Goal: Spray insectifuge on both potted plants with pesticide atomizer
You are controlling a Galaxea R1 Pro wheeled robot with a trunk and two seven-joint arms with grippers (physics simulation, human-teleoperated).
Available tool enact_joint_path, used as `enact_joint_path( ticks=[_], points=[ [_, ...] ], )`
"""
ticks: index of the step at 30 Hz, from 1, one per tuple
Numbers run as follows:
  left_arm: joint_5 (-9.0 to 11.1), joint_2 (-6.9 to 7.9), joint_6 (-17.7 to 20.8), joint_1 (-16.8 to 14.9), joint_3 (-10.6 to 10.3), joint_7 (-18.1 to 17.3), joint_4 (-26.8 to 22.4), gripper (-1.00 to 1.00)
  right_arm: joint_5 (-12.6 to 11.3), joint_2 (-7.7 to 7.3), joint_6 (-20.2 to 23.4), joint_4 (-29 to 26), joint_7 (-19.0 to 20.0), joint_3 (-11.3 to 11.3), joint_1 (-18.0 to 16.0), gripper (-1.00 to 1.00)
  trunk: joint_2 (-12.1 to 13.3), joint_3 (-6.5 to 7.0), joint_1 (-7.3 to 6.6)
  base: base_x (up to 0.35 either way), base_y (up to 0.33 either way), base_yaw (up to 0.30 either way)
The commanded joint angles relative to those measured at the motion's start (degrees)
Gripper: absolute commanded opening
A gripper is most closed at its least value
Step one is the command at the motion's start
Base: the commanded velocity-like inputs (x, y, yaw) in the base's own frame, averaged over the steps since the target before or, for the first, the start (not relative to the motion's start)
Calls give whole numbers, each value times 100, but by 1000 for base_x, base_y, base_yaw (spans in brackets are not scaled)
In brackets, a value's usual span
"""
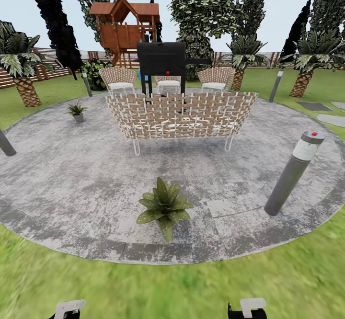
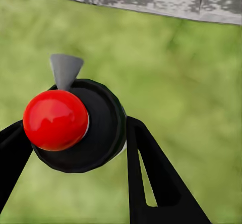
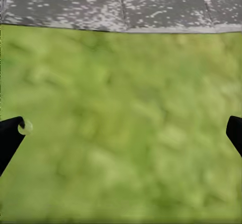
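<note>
On the patio [image 1: 62,165], two potted plants [image 1: 164,207]; left gripper [image 2: 75,143] apparently pinching one atomizer [image 2: 75,125], right gripper [image 3: 123,135] spread.

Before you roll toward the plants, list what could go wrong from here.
The atomizer sits between the left gripper's fingers with its nozzle toward grass, not the near potted plant, so spraying now would likely miss. The far potted plant lies across the patio; the woven sofa and bollard lamp could block a careless route.
</note>
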Motion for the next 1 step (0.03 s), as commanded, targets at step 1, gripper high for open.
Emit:
enact_joint_path(
  ticks=[1],
  points=[
    [-46, 2, -18, -2, 51, -19, 7, -100, -54, 4, -19, 5, -15, 51, -3, 100, -2, -5, -1, 0, 0, 0]
  ],
)
